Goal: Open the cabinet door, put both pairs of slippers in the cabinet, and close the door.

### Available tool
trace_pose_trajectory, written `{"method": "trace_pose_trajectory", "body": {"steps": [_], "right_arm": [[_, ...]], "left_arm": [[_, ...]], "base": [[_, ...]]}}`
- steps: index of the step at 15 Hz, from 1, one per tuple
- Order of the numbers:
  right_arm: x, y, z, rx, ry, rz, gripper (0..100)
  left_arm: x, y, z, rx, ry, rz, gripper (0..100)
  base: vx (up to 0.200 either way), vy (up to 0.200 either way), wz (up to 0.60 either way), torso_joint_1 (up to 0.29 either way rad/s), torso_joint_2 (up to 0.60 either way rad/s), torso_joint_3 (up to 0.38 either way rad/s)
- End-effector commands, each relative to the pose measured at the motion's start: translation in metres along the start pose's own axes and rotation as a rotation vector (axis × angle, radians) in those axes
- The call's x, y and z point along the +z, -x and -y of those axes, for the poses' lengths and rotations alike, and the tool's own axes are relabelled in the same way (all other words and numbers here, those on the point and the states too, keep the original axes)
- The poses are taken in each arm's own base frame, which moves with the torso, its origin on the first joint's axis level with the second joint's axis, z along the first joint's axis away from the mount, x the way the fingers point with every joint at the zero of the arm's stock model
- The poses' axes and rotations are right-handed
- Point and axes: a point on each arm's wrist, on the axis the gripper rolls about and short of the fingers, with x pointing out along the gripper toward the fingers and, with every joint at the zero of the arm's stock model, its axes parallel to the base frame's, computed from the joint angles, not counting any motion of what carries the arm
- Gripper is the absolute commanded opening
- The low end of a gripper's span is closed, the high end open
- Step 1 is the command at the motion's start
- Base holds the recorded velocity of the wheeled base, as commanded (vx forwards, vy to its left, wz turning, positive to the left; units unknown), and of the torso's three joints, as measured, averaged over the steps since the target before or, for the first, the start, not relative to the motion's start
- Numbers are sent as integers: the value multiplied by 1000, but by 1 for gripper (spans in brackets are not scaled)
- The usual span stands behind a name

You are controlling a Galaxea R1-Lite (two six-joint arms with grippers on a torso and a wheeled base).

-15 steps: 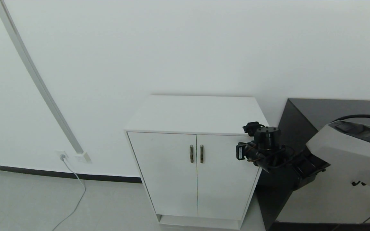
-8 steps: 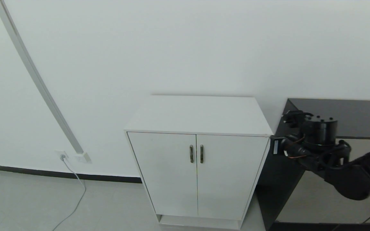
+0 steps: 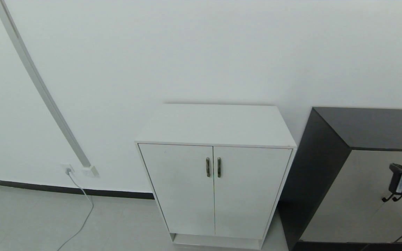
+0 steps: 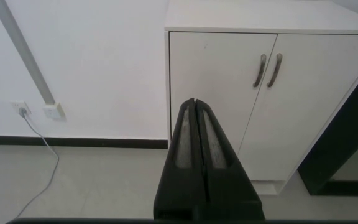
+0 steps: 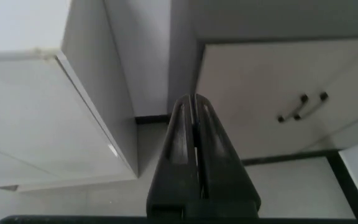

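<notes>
So the white cabinet (image 3: 215,123) stands flat against the wall, on the grey floor; both doors (image 3: 181,188) are flush shut, and the two slim vertical handles (image 3: 208,167) sit side by side at the middle seam; there's an open gap under the doors at the base. Just beside it, on the robot's right, is a black unit (image 3: 321,157) with a glossy front; a bit of the right arm (image 3: 401,182) pokes in at that edge, well clear of the cabinet. Off to the robot's left there's a wall socket (image 3: 67,170) with a grey cable (image 3: 84,212) trailing over the floor, plus a trunking strip (image 3: 40,87) running up the wall. The left gripper (image 4: 194,101) points at the cabinet front from a way back, fingers pressed together, holding nothing; the right gripper (image 5: 195,98) is pinched closed too, also empty.
</notes>
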Motion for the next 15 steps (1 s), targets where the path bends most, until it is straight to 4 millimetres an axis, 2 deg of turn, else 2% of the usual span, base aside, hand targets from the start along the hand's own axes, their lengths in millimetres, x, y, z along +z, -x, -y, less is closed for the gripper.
{"method": "trace_pose_trajectory", "body": {"steps": [1, 7, 11, 15], "right_arm": [[-18, 44, 13, -8, -6, 28, 0], [-54, 86, 16, 99, -10, -72, 0], [-78, 127, 19, 250, -3, -144, 0], [-95, 145, 21, 262, 5, -183, 0]], "left_arm": [[0, 0, 0, 0, 0, -1, 0], [0, 0, 0, 0, 2, -1, 0], [0, 0, 0, 0, 2, -1, 0], [0, 0, 0, 0, 2, -1, 0]], "base": [[0, 0, 0, 0, 0, 0], [0, 0, 0, 0, 0, 0], [0, 0, 0, 0, 0, 0], [0, 0, 0, 0, 0, 0]]}}
